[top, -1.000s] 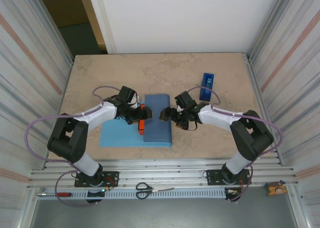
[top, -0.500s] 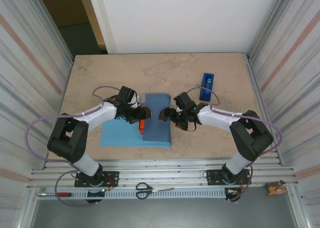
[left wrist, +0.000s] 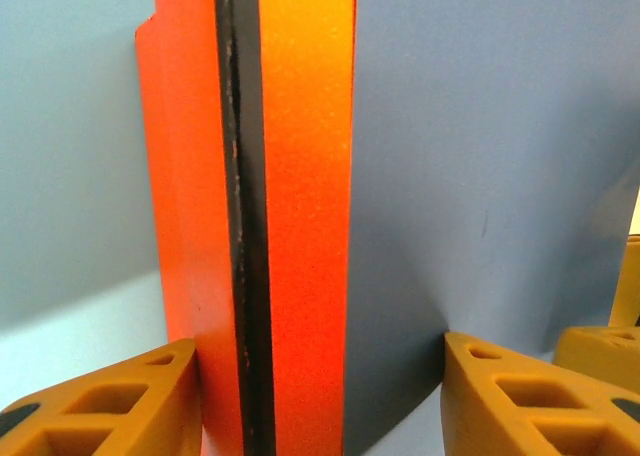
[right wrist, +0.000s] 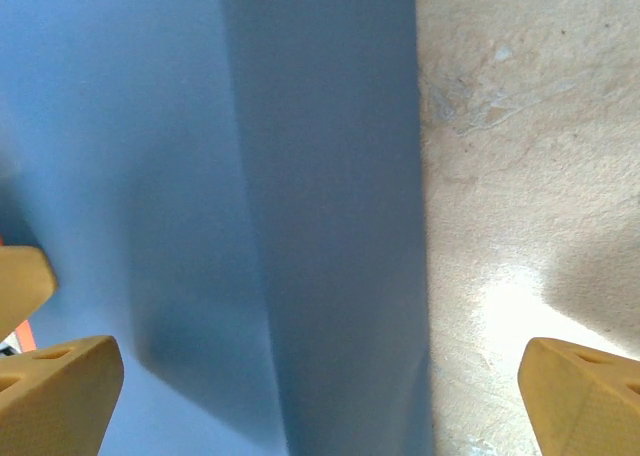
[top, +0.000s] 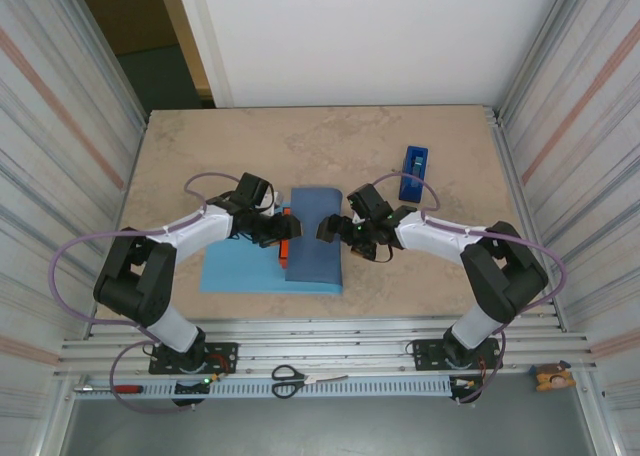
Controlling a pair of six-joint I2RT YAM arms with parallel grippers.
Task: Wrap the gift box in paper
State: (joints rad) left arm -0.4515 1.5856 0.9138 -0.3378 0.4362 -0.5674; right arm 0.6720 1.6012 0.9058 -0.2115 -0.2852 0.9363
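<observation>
The gift box (top: 284,239) shows as an orange strip between the arms. Its orange side with a dark seam (left wrist: 290,226) stands close before the left wrist camera. The paper (top: 232,270) lies light blue on the table. Its slate-blue flap (top: 314,234) is folded over the box top (left wrist: 480,156) and down to the table (right wrist: 330,226). My left gripper (top: 272,230) is closed on the box's left side, one of its fingers (left wrist: 110,406) against the orange side and the other on the flap. My right gripper (top: 336,228) is open over the flap's right edge (right wrist: 320,396).
A narrow blue tape dispenser (top: 413,172) stands at the back right on the beige table (top: 420,266). Scissors (top: 290,380) and a red-handled tool (top: 125,387) lie on the rail in front of the arm bases.
The folded flap lies over the box much as before. Both grippers have barely moved.
</observation>
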